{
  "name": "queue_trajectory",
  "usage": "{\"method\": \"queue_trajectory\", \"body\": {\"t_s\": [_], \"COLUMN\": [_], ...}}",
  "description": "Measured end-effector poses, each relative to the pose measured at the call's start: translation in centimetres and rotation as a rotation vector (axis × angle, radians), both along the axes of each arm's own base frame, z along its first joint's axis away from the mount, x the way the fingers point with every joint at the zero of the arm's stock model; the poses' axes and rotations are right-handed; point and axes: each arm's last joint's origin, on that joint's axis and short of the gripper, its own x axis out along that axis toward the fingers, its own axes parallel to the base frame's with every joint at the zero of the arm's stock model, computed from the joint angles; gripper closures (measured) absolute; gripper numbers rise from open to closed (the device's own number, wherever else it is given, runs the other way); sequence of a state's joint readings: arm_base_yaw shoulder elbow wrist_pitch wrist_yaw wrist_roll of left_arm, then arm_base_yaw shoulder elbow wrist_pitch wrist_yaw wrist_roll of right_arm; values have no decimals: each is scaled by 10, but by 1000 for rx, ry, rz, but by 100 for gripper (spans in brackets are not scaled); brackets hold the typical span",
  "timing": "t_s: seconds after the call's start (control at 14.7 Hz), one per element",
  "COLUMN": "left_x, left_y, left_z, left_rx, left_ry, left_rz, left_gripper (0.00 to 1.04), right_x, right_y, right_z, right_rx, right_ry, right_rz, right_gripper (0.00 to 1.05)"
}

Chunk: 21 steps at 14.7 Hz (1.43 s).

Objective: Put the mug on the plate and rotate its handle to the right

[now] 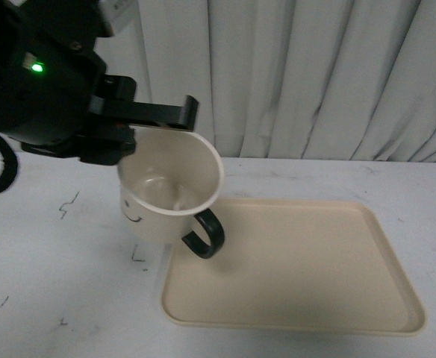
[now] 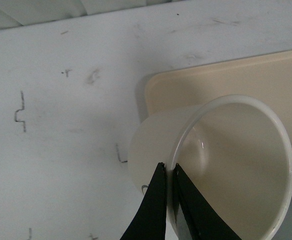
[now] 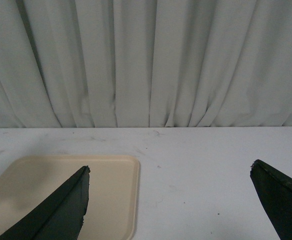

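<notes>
My left gripper [image 1: 162, 119] is shut on the rim of the cream mug [image 1: 158, 212] and holds it tilted in the air, its mouth toward the camera, over the plate's near left corner. The smiley face [image 1: 132, 216] shows on its left side. The dark handle [image 1: 205, 235] hangs low on its right. The beige plate [image 1: 397, 268] lies flat on the white table. In the left wrist view the gripper [image 2: 167, 170] pinches the mug's rim [image 2: 236, 100] above the plate [image 2: 266, 70]. My right gripper [image 3: 170, 172] is open and empty, with the plate's corner [image 3: 121, 170] below it.
White table [image 1: 54, 283] with small dark pen marks [image 1: 69, 203]. A pale grey curtain [image 1: 315, 74] hangs along the table's far edge. A black cable [image 1: 1, 168] loops at the far left.
</notes>
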<state>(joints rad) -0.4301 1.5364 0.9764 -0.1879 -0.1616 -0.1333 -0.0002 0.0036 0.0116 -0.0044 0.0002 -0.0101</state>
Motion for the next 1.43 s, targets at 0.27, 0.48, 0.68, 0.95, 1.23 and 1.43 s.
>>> {"method": "queue_trajectory", "body": {"t_s": [0.27, 0.48, 0.68, 0.95, 1.23, 1.43], "left_x": [12, 24, 29, 33, 44, 40], "left_y": [-49, -59, -62, -65, -91, -93], "left_z": [-25, -36, -35, -33, -47, -80], "left_rx": [-64, -101, -126, -148, -313, -378], "left_ry": [73, 112, 119, 118, 199, 267], "left_rz": [-17, 44, 70, 88, 172, 308], "left_gripper": [102, 102, 102, 102, 102, 102], "right_x": [0, 0, 0, 0, 0, 0], "right_y": [0, 0, 0, 0, 0, 0], "right_z": [0, 0, 0, 0, 0, 0], "right_rx": [0, 0, 0, 0, 0, 0], "right_ry": [0, 0, 0, 0, 0, 0], "right_rz": [0, 0, 0, 0, 0, 0], "right_gripper": [6, 6, 6, 6, 6, 6]}}
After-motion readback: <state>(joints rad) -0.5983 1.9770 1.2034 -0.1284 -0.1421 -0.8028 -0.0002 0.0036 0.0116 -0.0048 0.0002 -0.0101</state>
